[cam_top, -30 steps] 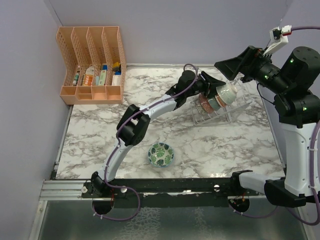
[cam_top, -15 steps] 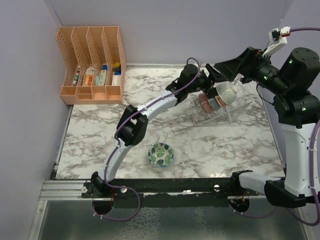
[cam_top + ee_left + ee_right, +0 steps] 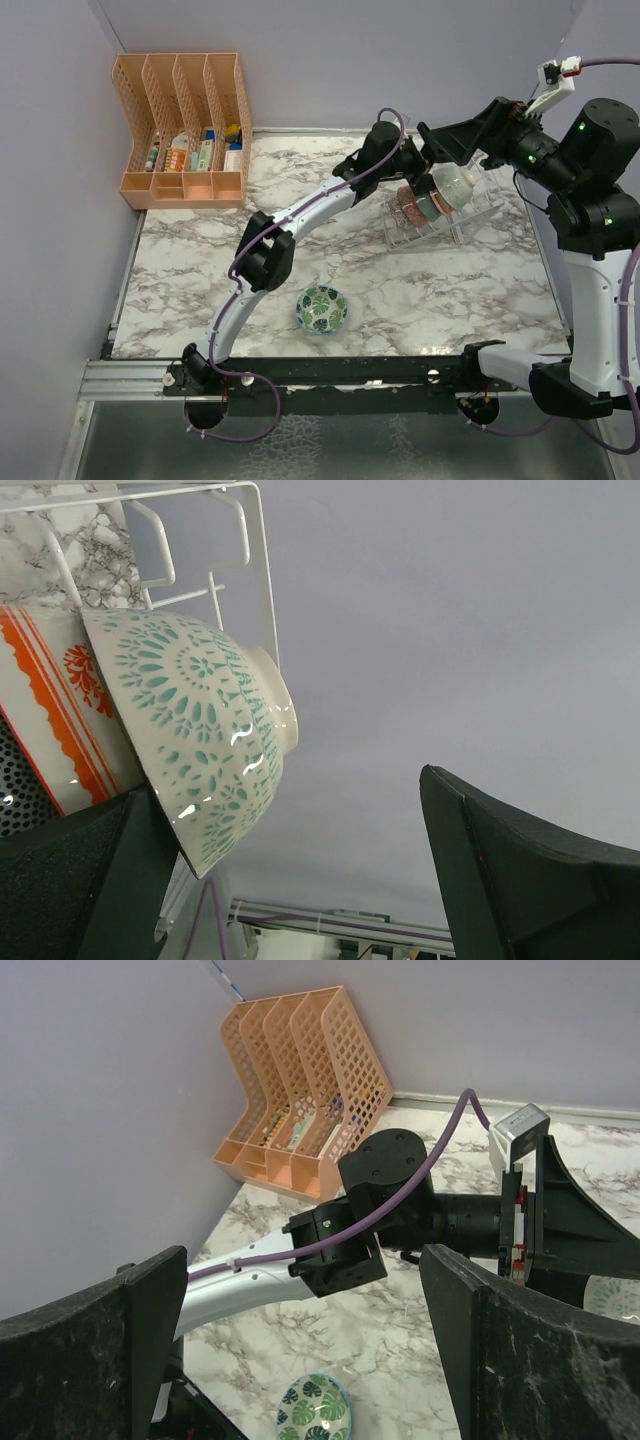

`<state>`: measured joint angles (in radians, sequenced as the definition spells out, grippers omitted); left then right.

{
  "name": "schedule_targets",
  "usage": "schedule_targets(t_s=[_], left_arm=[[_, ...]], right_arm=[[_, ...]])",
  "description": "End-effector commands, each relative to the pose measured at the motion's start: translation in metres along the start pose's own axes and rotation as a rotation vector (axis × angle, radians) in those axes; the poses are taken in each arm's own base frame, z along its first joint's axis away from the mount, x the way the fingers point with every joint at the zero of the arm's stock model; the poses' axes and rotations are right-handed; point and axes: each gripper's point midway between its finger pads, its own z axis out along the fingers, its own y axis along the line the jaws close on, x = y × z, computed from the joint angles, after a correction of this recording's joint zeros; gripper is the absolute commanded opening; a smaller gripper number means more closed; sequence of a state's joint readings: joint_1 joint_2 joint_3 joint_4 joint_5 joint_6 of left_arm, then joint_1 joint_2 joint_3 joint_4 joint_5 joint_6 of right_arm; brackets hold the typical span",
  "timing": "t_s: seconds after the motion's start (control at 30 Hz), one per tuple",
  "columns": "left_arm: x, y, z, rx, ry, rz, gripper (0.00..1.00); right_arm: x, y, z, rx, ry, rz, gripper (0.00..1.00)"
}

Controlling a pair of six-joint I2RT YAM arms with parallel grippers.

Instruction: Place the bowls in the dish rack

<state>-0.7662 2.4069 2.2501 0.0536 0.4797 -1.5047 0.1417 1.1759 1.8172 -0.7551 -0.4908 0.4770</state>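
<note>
The clear dish rack (image 3: pixel 470 222) stands at the back right and holds several bowls on edge. Among them are a pale bowl with a green lattice print (image 3: pixel 453 187) (image 3: pixel 200 715), an orange-red one (image 3: pixel 409 208) (image 3: pixel 45 695) and a dark speckled one (image 3: pixel 15 792). My left gripper (image 3: pixel 424 168) (image 3: pixel 300 880) is open at the pale bowl. One finger (image 3: pixel 80 880) is next to its rim, the other (image 3: pixel 530 880) well clear. A leaf-print bowl (image 3: pixel 322 308) (image 3: pixel 313 1408) lies on the table near the front. My right gripper (image 3: pixel 452 138) (image 3: pixel 300 1340) hangs open and empty above the left wrist.
An orange file organiser (image 3: pixel 185 130) (image 3: pixel 300 1080) with small items stands at the back left corner. Walls close the left and back sides. The left arm (image 3: pixel 300 215) stretches diagonally across the marble table (image 3: pixel 470 290). White rack wires (image 3: pixel 262 580) rise beside the pale bowl.
My left gripper has opened and let go of the pale lattice bowl, which stays in the rack. It has drawn back a little. The right gripper has barely moved.
</note>
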Motion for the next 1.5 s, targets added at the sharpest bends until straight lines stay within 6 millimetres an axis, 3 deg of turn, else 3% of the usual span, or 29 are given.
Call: schedule_targets(t_s=[0.0, 0.13, 0.53, 0.73, 1.07, 1.3, 1.47], left_arm=[[0.0, 0.005, 0.004, -0.021, 0.01, 0.028, 0.99], [-0.001, 0.006, 0.008, -0.016, 0.013, 0.029, 0.99], [0.0, -0.015, 0.003, 0.017, 0.007, 0.07, 0.99], [0.004, -0.007, 0.0, -0.004, 0.02, 0.063, 0.99], [-0.001, -0.024, -0.013, -0.019, -0.002, 0.137, 0.99], [-0.003, -0.01, -0.024, -0.058, -0.008, 0.142, 0.99], [-0.006, -0.018, -0.034, -0.079, -0.028, 0.195, 0.99]], right_arm=[[-0.004, 0.004, -0.004, -0.016, -0.02, -0.014, 1.0], [-0.003, 0.003, -0.003, -0.015, -0.017, -0.013, 1.0], [0.0, 0.0, 0.0, -0.011, -0.009, -0.007, 1.0], [0.0, 0.001, -0.002, -0.011, -0.011, -0.006, 1.0], [0.001, 0.001, -0.002, -0.014, -0.013, -0.003, 1.0], [0.001, 0.002, -0.004, -0.012, -0.016, -0.004, 1.0], [0.002, 0.002, -0.006, -0.011, -0.019, -0.002, 1.0]])
